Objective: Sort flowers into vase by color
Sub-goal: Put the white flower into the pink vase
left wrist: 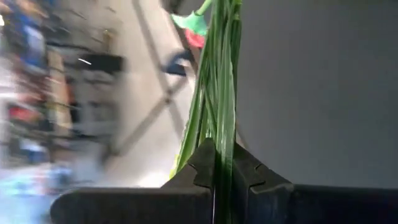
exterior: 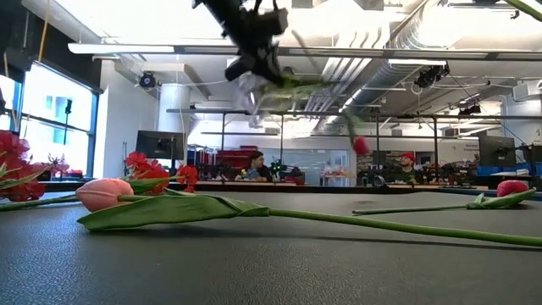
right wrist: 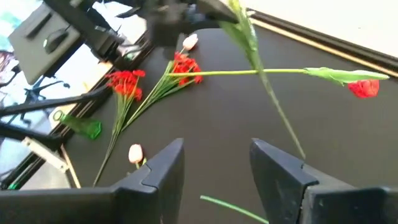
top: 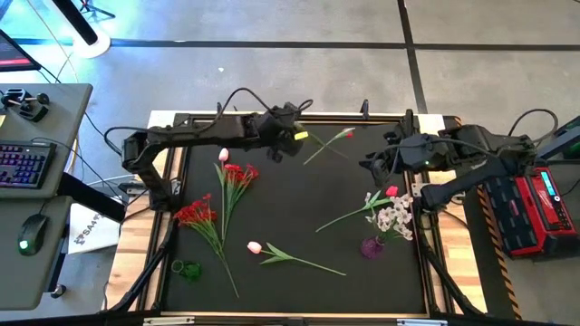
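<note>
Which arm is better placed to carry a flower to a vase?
Left. Its fingers are shut on a bunch of green stems, lifted off the table. The right gripper is open and empty.

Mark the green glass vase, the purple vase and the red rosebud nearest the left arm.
Green glass vase (top: 187,269), high view, its body.
Purple vase (top: 372,246), high view, its body.
Red rosebud sprig (top: 347,133), high view, its bud.

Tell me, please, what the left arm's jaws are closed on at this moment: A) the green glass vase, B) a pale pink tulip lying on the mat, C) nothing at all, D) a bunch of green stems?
D: in the left wrist view the left gripper is clamped on the green stems, and the high view shows a red rosebud on a separate stem crossing them.
</note>
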